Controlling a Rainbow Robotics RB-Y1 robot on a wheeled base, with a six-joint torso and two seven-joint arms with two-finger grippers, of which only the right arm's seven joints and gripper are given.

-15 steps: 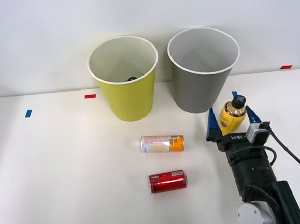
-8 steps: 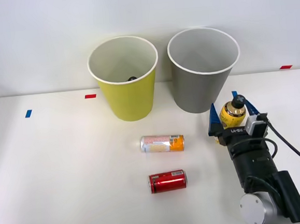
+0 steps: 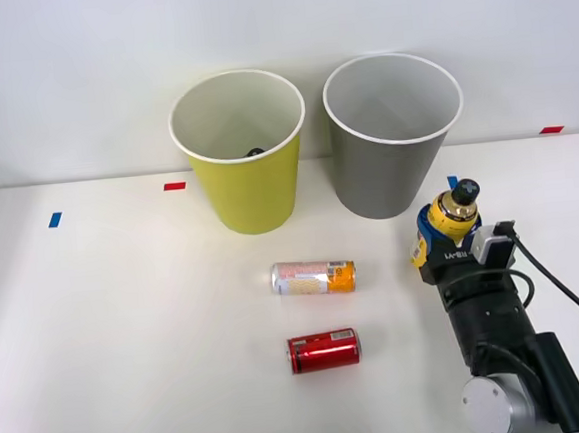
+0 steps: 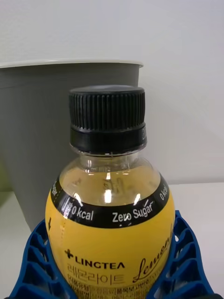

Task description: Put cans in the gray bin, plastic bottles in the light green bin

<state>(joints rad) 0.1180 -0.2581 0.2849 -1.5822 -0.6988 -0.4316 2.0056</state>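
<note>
Since a second ago the blue fingers, then spread wide on either side of the yellow bottle (image 3: 453,216), have drawn in against it, and the right gripper (image 3: 450,236) now clasps the bottle's body. In the wrist view the ribbed fingers (image 4: 32,261) press on both flanks of the yellow bottle (image 4: 109,233), whose black cap stands upright above a printed label. The pincer is narrow, closed to the bottle's width and holding it.

The bottle stands upright on the white table (image 3: 129,339), near the right edge, just in front of and slightly right of the gray bin (image 3: 394,138). In the wrist view the gray bin (image 4: 37,121) rises directly behind the bottle. The light green bin (image 3: 242,155) stands just beside the gray one, on its left, with a dark object barely visible low inside it.

Two cans lie on their sides nearer the table's middle, well apart from the gripper: the pale pink-white and orange can (image 3: 313,277), and the red can (image 3: 323,351) nearer the robot.
</note>
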